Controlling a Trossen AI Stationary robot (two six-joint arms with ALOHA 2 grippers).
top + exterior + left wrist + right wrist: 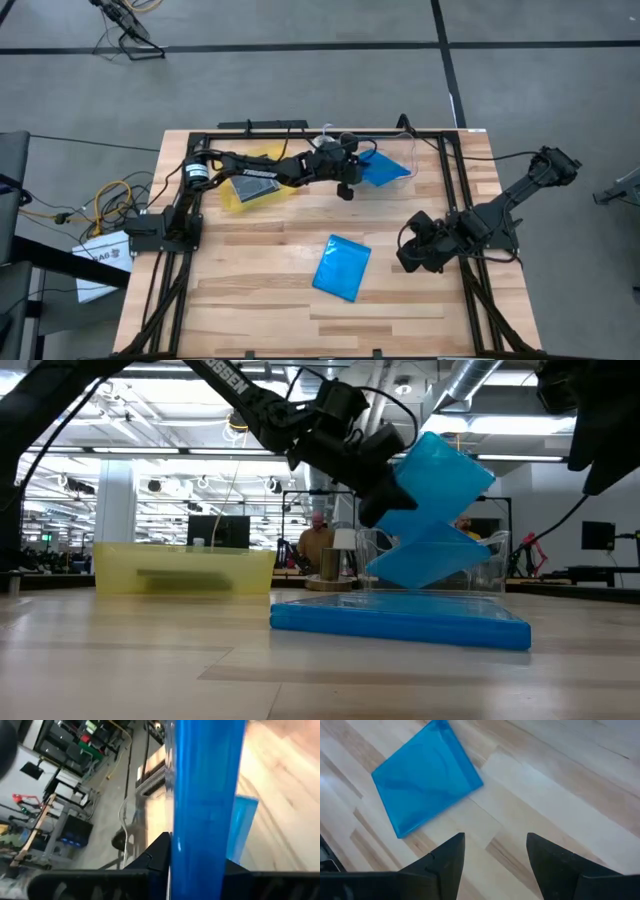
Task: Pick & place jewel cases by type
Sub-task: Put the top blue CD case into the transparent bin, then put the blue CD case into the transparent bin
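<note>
One blue case (386,170) is held clamped in the left gripper (352,176) above the tub (430,565), while another case (341,267) lies flat just beside the open, empty right gripper (495,851).

One jewel case (342,267) is laid mid-table, between the yellow tray (252,189) and the right gripper (410,252).

Colours of the objects on the wooden table.
Jewel case (341,267), frame centre: translucent bright blue; tray (250,186), upper left: pale yellow.
</note>
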